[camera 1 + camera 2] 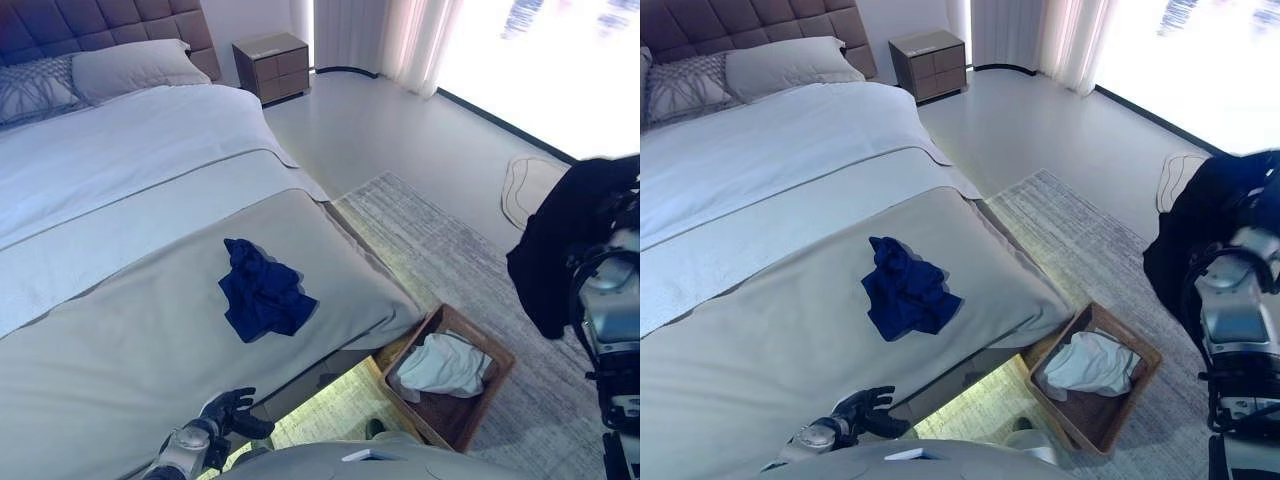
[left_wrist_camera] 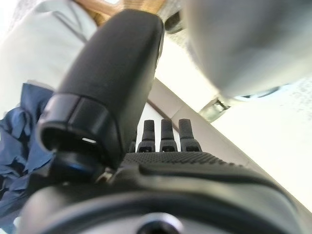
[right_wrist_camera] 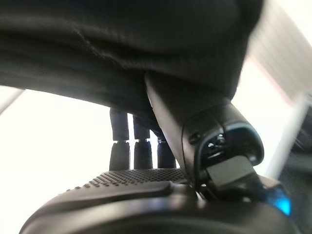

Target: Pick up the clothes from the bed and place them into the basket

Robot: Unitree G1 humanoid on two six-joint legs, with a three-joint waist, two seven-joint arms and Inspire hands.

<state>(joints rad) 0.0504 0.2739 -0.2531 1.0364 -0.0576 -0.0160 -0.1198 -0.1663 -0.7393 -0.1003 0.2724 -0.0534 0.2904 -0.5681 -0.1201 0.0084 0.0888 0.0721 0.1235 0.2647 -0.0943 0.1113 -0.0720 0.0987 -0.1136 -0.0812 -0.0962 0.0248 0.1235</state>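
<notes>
A dark blue garment lies crumpled on the grey bedspread of the bed, near the foot end; it also shows in the left wrist view. My left hand is open and empty, low by the bed's near edge, short of the blue garment. My right hand is shut on a black garment, held up at the right, above and beyond the basket. The brown basket stands on the floor by the bed's foot corner with a white garment inside.
Pillows lie at the headboard. A brown nightstand stands past the bed. A grey rug lies under the basket, a small pale mat lies near the bright window, and curtains hang at the back.
</notes>
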